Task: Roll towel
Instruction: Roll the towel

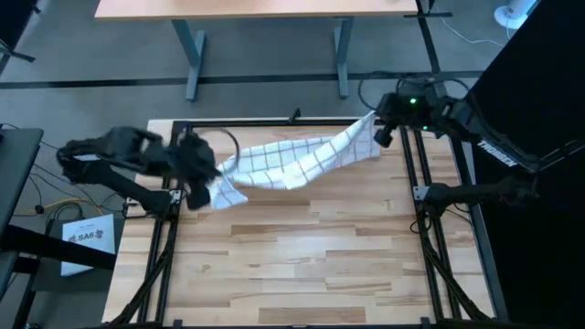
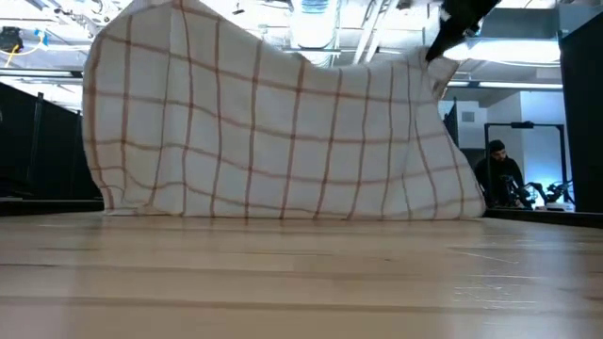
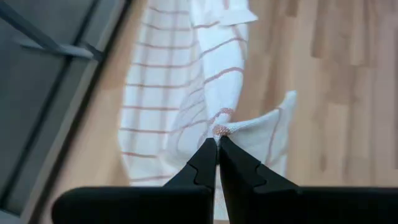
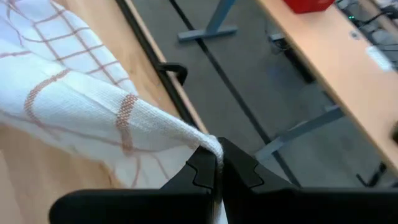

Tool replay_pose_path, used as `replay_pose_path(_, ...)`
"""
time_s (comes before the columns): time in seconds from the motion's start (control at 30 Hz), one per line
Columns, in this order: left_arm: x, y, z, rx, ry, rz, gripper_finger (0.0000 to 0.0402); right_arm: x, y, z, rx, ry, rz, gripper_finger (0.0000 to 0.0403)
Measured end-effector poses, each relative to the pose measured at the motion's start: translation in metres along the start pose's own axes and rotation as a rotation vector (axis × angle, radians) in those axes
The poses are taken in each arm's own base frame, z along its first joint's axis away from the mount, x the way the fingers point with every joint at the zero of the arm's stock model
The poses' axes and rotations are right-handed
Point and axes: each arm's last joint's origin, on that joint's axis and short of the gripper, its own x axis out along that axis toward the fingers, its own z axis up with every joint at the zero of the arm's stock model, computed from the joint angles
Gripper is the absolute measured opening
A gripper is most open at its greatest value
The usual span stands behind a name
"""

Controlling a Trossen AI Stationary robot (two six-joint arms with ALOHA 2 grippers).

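While held aloft, towel sagging

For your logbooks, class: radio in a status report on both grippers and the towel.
Left gripper and right gripper: jaws shut, each pinching a towel corner. Towel lifted, sagging between them, lower edge on the table. Nothing in the way.

Your right gripper has its jaws pinched tight on a corner of the towel, which stretches away from them in a taut fold with reddish-brown grid lines. Under it you see the wooden table and its black frame rail. Beyond lie grey floor and a desk on metal legs.
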Motion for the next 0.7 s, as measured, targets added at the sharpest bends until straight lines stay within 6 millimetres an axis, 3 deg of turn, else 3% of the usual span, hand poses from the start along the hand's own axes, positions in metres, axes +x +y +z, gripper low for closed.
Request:
replay_pose_path(0.2,0.040,-0.064,-0.005,-0.034,0.064,-0.063,0.0000,0.028,0.013,-0.018,0.005,0.033,0.034,0.0000)
replay_pose_path(0.37,0.096,-0.122,-0.007,-0.070,0.115,-0.079,0.0000,0.039,0.026,-0.030,0.016,0.073,0.104,0.0000)
replay_pose_path(0.57,0.156,-0.186,-0.021,-0.035,0.241,-0.143,0.0000,0.031,0.052,-0.046,0.007,0.142,0.215,0.0000)
replay_pose_path(0.7,0.172,-0.215,-0.038,-0.023,0.288,-0.156,0.0000,0.014,0.071,-0.063,0.023,0.187,0.293,0.0000)
